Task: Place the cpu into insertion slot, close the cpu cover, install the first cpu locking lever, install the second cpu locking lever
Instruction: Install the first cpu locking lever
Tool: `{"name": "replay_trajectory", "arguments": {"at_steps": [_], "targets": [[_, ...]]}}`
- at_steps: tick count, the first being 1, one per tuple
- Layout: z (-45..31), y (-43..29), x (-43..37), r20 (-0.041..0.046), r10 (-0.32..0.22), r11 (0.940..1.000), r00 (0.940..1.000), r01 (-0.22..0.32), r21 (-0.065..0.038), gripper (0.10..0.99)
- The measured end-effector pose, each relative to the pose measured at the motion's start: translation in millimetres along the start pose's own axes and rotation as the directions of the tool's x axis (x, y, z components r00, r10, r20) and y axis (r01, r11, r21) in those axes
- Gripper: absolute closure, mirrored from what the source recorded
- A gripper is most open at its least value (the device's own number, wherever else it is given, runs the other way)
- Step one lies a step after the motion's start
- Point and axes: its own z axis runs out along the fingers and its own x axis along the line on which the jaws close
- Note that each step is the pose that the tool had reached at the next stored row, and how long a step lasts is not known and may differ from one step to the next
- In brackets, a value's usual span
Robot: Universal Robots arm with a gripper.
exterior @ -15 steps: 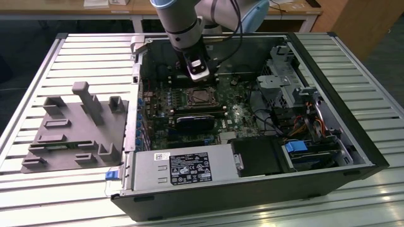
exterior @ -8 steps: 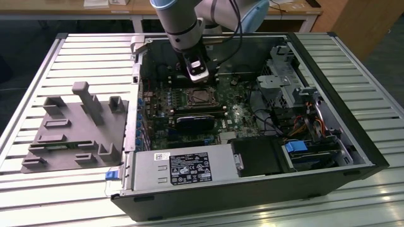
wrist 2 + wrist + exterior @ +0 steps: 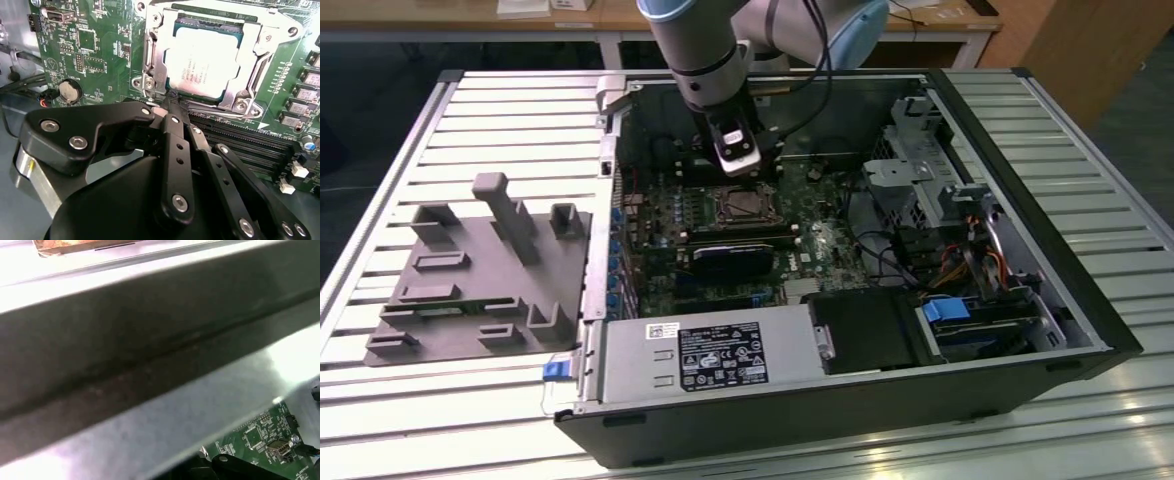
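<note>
Matte silver cpu (image 3: 202, 62) lying in black-rimmed insertion slot (image 3: 209, 22), thin metal cpu cover (image 3: 156, 60) framing it. My jaws are pressing shut alongside, empty, arm (image 3: 700, 50) reaching down.

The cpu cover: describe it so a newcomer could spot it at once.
In the open computer case, find the green motherboard. There, the cpu cover is a thin silver metal frame lying over the cpu; unlike the long black slots beside it, it is square with a cut-out middle.
</note>
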Motion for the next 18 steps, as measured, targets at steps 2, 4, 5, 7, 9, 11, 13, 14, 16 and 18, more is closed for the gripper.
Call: {"name": "replay_trajectory", "arguments": {"at_steps": [2, 4, 5, 7, 9, 11, 13, 14, 16, 18], "targets": [[0.0, -0.1, 0.0, 0.0002, 0.0, 1.0, 1.0, 0.0, 0.001, 0.98], [0.0, -0.1, 0.0, 0.0003, 0.0, 1.0, 1.0, 0.0, 0.001, 0.98], [0.0, 0.0, 0.0, 0.0003, 0.0, 1.0, 1.0, 0.0, 0.001, 0.98], [0.0, 0.0, 0.0, 0.0004, 0.0, 1.0, 1.0, 0.0, 0.001, 0.98], [-0.8, 0.2, -0.2, 0.0006, 0.0, 1.0, 1.0, 0.0, 0.001, 0.98], [-2.9, 0.6, -0.7, 0.0004, 0.0, 1.0, 1.0, 0.0, 0.001, 0.98], [-5.3, 1.1, -1.3, 0.0003, 0.0, 1.0, 1.0, 0.0, 0.001, 0.98], [-6.6, 1.3, -1.7, 0.0003, 0.0, 1.0, 1.0, 0.0, 0.001, 0.98], [-9.1, 1.8, -2.3, 0.0004, 0.0, 1.0, 1.0, 0.0, 0.0, 0.98], [-11.6, 2.3, -3.0, 0.0001, 0.001, 1.0, 1.0, -0.001, 0.0, 0.98]]}}
